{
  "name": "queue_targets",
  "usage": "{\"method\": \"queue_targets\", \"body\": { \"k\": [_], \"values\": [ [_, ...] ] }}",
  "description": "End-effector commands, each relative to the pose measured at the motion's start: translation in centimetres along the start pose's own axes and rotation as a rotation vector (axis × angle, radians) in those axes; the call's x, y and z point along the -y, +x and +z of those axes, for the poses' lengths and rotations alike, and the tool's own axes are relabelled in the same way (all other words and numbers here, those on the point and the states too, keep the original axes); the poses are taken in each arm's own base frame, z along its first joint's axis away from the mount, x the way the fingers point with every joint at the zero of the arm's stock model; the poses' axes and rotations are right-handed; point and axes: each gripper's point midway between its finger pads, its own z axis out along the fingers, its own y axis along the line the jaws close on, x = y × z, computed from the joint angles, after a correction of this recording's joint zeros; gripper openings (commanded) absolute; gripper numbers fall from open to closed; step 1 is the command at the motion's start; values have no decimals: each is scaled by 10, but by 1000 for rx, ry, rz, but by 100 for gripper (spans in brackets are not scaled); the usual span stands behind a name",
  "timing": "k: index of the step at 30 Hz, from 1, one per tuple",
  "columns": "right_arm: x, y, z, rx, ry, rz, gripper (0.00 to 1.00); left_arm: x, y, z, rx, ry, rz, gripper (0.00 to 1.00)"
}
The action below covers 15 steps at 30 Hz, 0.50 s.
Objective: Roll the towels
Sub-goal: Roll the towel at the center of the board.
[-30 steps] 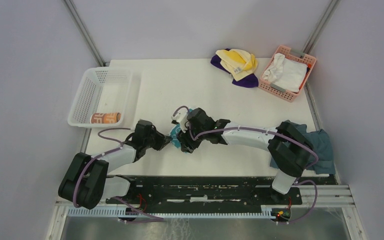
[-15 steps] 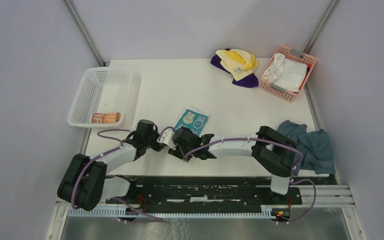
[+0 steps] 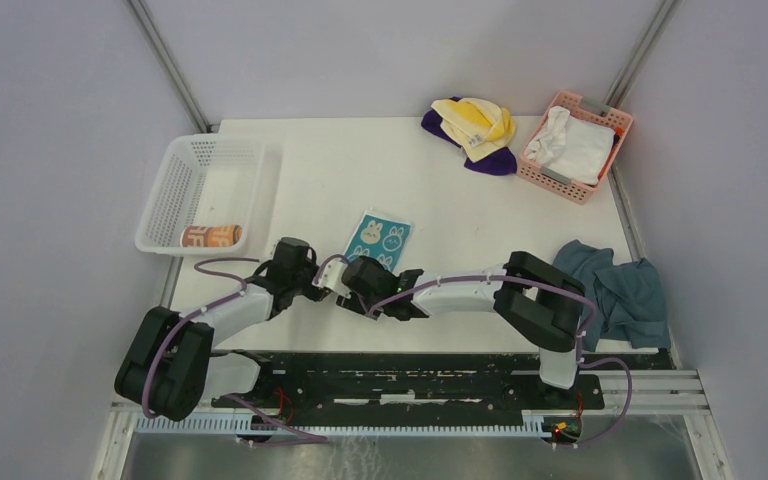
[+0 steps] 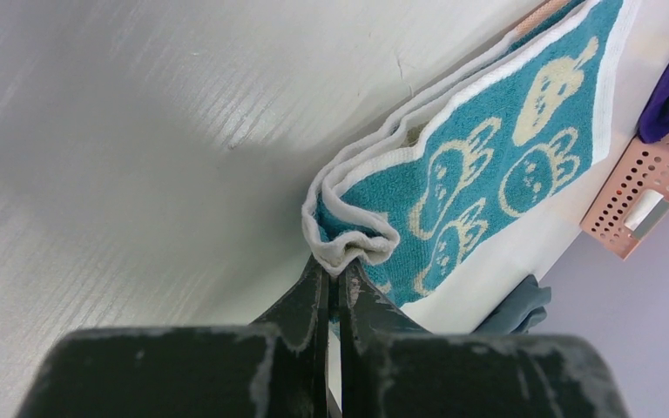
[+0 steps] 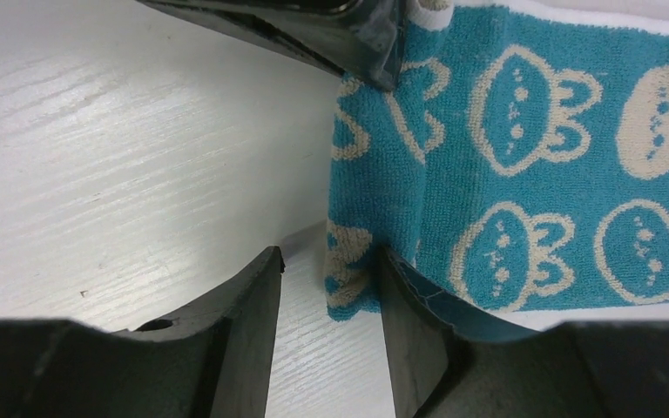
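— How far along are we?
— Early. On the tabletop [image 3: 360,160], the white basket [image 3: 156,205] is holding one rolled peach towel [image 3: 210,236]. A yellow towel [image 3: 475,122] and a purple towel [image 3: 490,163] are waiting, heaped at the far edge.
— And the teal towel [image 3: 378,238]?
— It's lying flat near me, unrolled. My left jaws are clamping one corner; my right jaws are standing apart around the next.

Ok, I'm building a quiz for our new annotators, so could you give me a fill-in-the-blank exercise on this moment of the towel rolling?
1. The left gripper is pinched shut on a corner of the teal towel, which is printed with white ____ faces.
2. The rolled orange towel lies in a basket coloured ____.
3. The pale yellow towel lies on a darker towel coloured ____.
4. The right gripper has its jaws ____.
Missing words: rabbit; white; purple; open.
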Motion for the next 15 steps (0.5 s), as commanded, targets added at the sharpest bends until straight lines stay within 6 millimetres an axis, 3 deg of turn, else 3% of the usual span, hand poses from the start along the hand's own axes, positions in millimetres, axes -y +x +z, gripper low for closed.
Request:
{"method": "queue_targets", "body": {
  "k": [1, 10, 15],
  "values": [
    [10, -14, -7, 9, 24, -25, 53, 11, -6, 0, 26, 4, -21, 3],
    [28, -8, -11, -26, 112, -48, 53, 13, -5, 1, 16, -7, -4, 3],
    [24, 0, -3, -68, 97, -60, 53, 11, -5, 1, 18, -12, 3, 3]
  ]
}}
